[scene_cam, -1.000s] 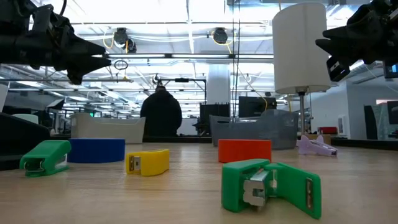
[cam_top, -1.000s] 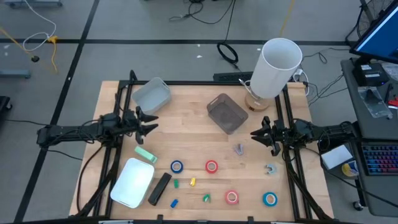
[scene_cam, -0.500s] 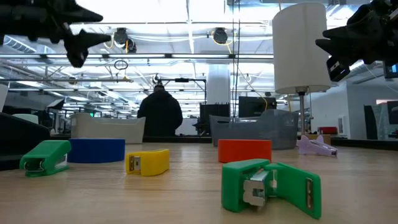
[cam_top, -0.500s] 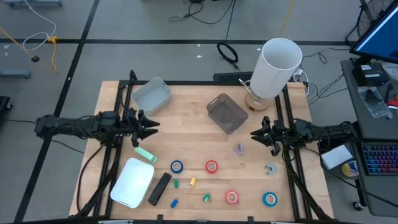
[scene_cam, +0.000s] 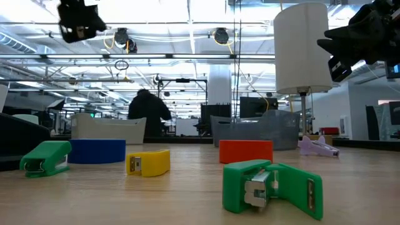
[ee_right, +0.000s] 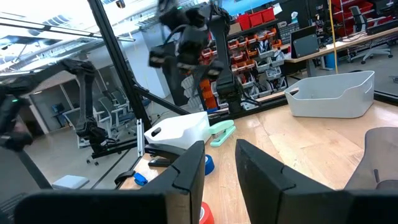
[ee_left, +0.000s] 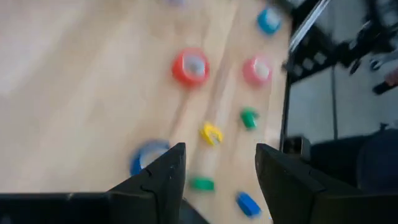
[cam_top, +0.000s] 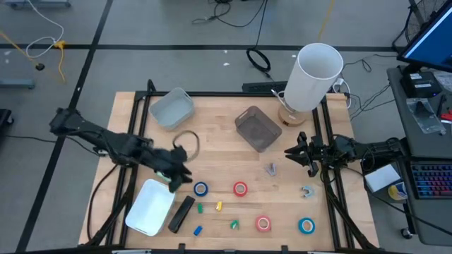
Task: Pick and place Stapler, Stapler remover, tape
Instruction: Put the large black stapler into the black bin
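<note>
Four tape rolls lie flat on the wooden table: blue [cam_top: 201, 188], red [cam_top: 240, 188], red [cam_top: 263, 224] and blue [cam_top: 306, 226]. A black stapler [cam_top: 182, 214] lies beside a white tray [cam_top: 150, 206]. A pale green stapler [cam_top: 163, 174] is mostly hidden under my left arm. My left gripper [cam_top: 182, 176] hangs open above the table, slanting down, just left of the nearer blue roll [ee_left: 148, 155]; nothing is between its fingers [ee_left: 217, 180]. My right gripper [cam_top: 291, 152] waits open at the right edge, holding nothing.
A grey bin [cam_top: 172, 108] stands at the far left and a dark see-through bin [cam_top: 257, 129] at the far middle. A white cylinder [cam_top: 314, 74] rises at the far right. Small green, yellow and blue pieces [cam_top: 218, 206] lie near the front. A person stands beyond the table [scene_cam: 147, 112].
My left gripper has swung from the table's left edge toward the middle and the near side. It has tipped from level to slanting down and rolled. Its fingers stay apart. Nothing on the table has moved.
</note>
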`<move>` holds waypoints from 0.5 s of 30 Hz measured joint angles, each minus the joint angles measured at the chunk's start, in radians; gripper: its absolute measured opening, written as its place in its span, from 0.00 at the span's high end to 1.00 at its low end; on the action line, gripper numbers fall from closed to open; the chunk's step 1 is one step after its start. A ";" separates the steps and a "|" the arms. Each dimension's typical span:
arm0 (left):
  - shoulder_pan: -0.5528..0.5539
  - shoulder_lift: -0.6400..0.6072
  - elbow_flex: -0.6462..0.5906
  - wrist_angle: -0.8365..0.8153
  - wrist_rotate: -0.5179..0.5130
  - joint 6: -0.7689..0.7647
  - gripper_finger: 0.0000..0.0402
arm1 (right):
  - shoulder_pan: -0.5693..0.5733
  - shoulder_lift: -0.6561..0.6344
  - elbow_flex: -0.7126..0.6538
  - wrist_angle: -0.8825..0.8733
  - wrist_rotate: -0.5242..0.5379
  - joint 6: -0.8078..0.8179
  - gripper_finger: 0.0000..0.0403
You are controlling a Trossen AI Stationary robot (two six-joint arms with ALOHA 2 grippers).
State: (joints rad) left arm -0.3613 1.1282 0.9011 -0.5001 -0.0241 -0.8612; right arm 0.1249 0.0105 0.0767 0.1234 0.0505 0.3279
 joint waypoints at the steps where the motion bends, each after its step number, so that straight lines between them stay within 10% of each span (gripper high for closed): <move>1: -0.016 0.039 0.031 -0.020 0.019 -0.043 0.52 | 0.000 0.000 0.000 0.000 0.000 0.000 0.79; 15: -0.095 0.241 0.144 0.191 0.279 -0.394 0.52 | 0.000 0.000 0.000 0.000 0.000 0.000 0.79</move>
State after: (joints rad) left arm -0.4560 1.3690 1.0454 -0.3093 0.2546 -1.2556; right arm 0.1248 0.0105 0.0768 0.1238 0.0508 0.3279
